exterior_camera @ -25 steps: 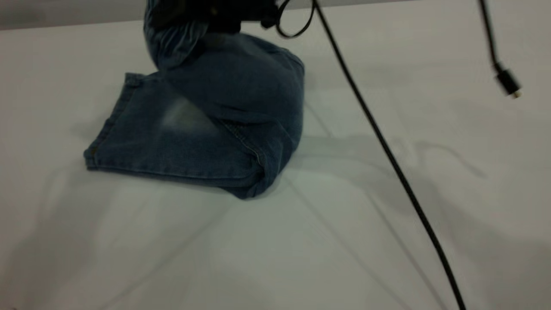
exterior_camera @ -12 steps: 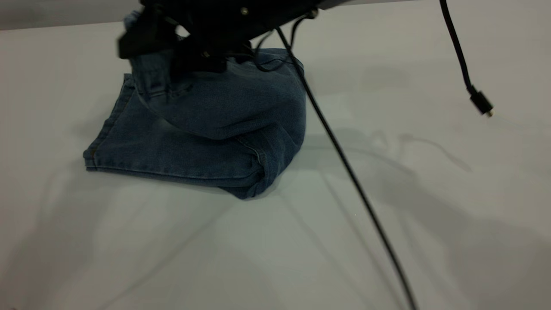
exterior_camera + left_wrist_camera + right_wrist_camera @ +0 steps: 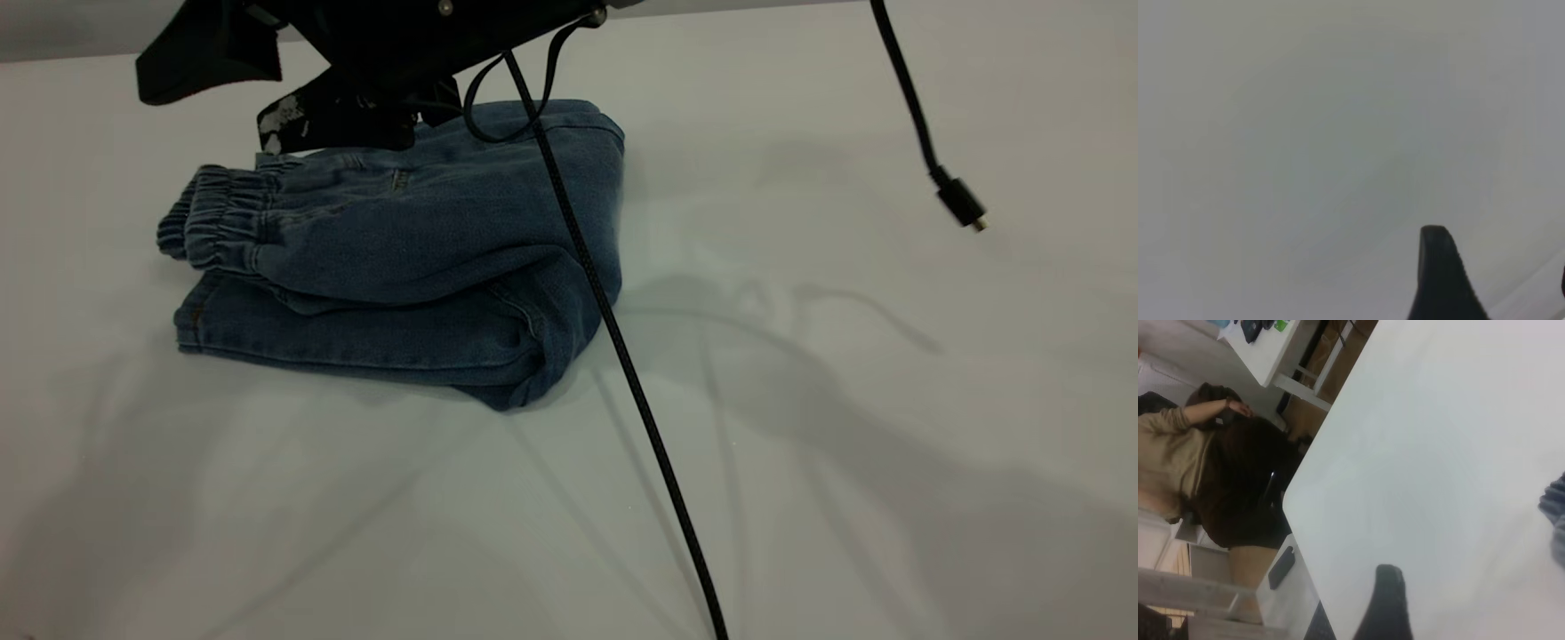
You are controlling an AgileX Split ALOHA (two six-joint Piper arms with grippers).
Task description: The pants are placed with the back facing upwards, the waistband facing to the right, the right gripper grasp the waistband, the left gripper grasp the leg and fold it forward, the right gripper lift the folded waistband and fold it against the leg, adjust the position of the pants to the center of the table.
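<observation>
pants (image 3: 418, 258) folded | waistband (image 3: 213, 218) points left | long axis left-right

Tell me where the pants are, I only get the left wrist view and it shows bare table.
Observer: The pants lie folded on the table; your left gripper is outside the exterior view.
Operator: Where's the waistband?
Observer: The waistband lies on top, at the stack's left end in the exterior view.
Operator: And the right gripper?
Observer: The right gripper hovers open just above the pants, holding nothing.
</observation>
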